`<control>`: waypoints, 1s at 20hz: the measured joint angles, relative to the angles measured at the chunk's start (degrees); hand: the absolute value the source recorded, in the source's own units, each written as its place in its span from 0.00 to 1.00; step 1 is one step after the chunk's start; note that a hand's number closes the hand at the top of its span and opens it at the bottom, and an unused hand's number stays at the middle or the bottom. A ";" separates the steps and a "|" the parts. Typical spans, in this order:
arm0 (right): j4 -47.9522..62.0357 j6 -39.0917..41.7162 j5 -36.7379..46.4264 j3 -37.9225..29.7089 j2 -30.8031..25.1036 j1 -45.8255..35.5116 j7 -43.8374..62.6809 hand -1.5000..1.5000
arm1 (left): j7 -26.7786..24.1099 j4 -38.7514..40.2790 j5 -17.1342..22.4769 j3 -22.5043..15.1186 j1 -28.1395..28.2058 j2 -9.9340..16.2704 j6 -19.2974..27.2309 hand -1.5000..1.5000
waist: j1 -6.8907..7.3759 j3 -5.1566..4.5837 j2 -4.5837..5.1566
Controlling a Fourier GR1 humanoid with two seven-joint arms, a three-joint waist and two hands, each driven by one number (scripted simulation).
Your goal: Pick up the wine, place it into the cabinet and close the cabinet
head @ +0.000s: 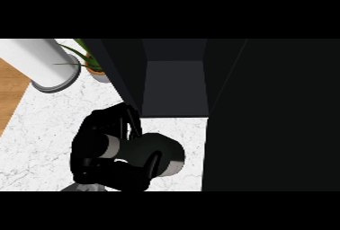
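My left hand (109,155) is low in the head view, left of centre, with its fingers and thumb curled round the dark wine bottle (163,155). The bottle is tilted; its rounded dark body and a grey band show to the right of the hand, and the neck shows between the fingers and thumb. It hangs over the white marble counter (46,134), just in front of the open dark cabinet (174,87), whose grey inside is empty. The cabinet door (272,117) stands open and fills the right side. My right hand does not show.
A white cylinder (43,63) lies at the back left. A small potted plant (90,63) stands beside the cabinet's left wall. A wooden strip (10,90) runs along the counter's left edge.
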 measured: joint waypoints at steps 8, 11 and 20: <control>0.14 1.08 -1.07 -3.13 -0.82 -0.30 0.79 0.00 | 4.27 2.94 -2.39 -8.47 -9.45 -0.01 14.17 1.00 | -0.03 -0.01 -0.02; -0.09 1.59 -1.23 -2.36 -0.24 1.09 0.12 0.00 | 5.42 5.92 -2.70 -8.58 -14.10 -0.01 17.66 1.00 | -0.26 -0.01 -0.02; -0.05 1.28 -1.56 -2.11 -0.53 -0.08 1.40 0.00 | 5.60 14.66 -2.55 -9.20 -23.44 0.00 24.27 1.00 | -0.20 -0.03 0.01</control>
